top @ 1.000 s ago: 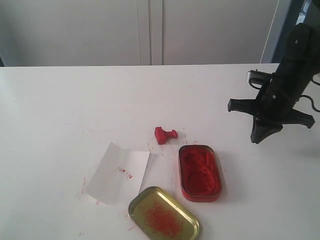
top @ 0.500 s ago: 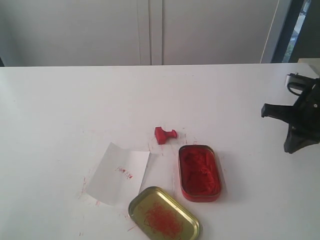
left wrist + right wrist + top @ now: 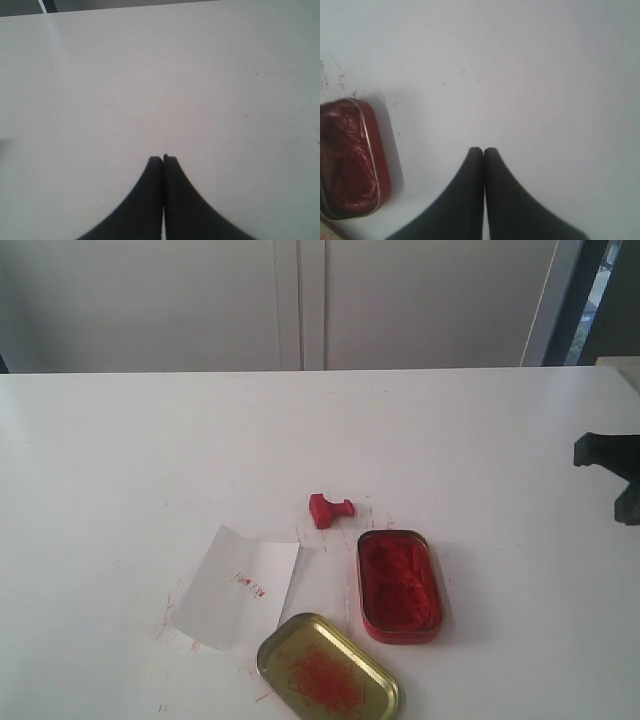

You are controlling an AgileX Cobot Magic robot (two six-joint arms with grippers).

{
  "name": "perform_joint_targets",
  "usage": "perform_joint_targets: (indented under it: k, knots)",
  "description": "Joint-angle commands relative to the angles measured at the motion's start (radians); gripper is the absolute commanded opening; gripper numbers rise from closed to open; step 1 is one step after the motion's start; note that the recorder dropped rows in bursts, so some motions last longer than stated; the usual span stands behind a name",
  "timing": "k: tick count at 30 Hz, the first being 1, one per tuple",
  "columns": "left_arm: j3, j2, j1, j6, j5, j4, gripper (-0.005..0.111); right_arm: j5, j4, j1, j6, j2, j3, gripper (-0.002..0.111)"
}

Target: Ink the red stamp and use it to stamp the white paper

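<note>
The tiny red stamp lies on its side on the white table, just beyond the red ink tin. The white paper lies flat to the left of the tin, with a faint red mark on it. My right gripper shows only at the far right edge of the exterior view, well away from the stamp. In its wrist view the right gripper is shut on nothing, with the ink tin off to one side. My left gripper is shut and empty over bare table, and is out of the exterior view.
The gold oval lid, smeared with red, lies at the front, touching the paper's corner. Small red smudges dot the table around the paper. White cabinet doors stand behind the table's far edge.
My right arm has drawn back to the right, from beside the ink tin's far side to the frame's edge. The stamp, paper, tin and lid have not moved.
</note>
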Motion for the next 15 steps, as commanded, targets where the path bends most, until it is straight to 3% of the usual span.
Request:
perform_joint_targets:
  k: [1, 10, 15]
  knots:
    - [0.005, -0.003, 0.001, 0.000, 0.002, -0.001, 0.000, -0.022, -0.003, -0.011, -0.012, -0.140, 0.052, 0.000]
    - [0.005, -0.003, 0.001, 0.000, 0.002, -0.001, 0.000, -0.047, -0.050, -0.011, -0.012, -0.491, 0.222, 0.000]
    - [0.005, -0.003, 0.001, 0.000, 0.002, -0.001, 0.000, -0.189, -0.105, -0.011, -0.012, -0.673, 0.318, 0.000]
